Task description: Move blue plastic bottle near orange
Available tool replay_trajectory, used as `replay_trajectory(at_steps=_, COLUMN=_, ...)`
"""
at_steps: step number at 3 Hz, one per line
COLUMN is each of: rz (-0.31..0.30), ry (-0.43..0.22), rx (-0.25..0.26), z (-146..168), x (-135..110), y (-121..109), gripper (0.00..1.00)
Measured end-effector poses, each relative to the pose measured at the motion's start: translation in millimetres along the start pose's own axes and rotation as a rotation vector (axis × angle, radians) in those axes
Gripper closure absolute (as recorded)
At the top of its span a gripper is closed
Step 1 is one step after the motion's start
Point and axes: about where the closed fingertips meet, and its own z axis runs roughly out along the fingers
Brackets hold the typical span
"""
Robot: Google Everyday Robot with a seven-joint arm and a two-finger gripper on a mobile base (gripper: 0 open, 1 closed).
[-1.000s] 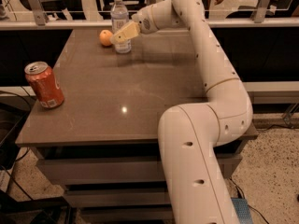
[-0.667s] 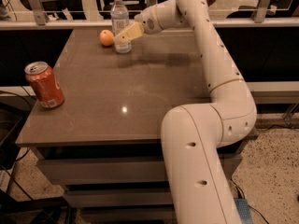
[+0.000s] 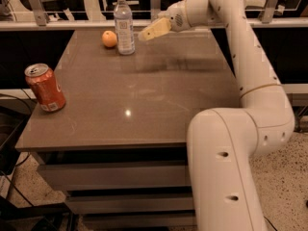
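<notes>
Saw the gripper [image 3: 144, 34] drawn back to the right of the blue plastic bottle [image 3: 124, 25], having a second ago pressed close against it beside the orange [image 3: 109, 39]. Found it hovering above the far end of the table [image 3: 144, 100], apart from the bottle, with bare air between. Held nothing; could not tell how far open or closed.

Left the bottle standing upright at the far left of the tabletop, just right of the orange, perhaps touching it, though hard to say from this angle. Judged from that: placement made, release made, task as good as finished, with only the pulling away of the arm [image 3: 250, 81] left to complete.

As to containers: noted the bottle's white cap in place, contents clear, fill level not discernible. Noted the red soda can [image 3: 45, 87] upright near the front left edge, well apart from both, in the same spot as before; could not tell whether opened or sealed.
</notes>
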Motion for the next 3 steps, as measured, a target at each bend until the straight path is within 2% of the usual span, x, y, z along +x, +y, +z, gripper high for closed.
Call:
replay_trajectory(at_steps=1, rz=0.008, ry=0.009, rx=0.019, z=-51, x=2, y=7, gripper=0.00)
replay_trajectory(at_steps=2, rz=0.026, ry=-0.011, rx=0.056, z=-112, x=7, y=21, gripper=0.00)
replay_trajectory(at_steps=3, rz=0.073, ry=-0.048, rx=0.097, z=-171, x=23, y=43, gripper=0.00)
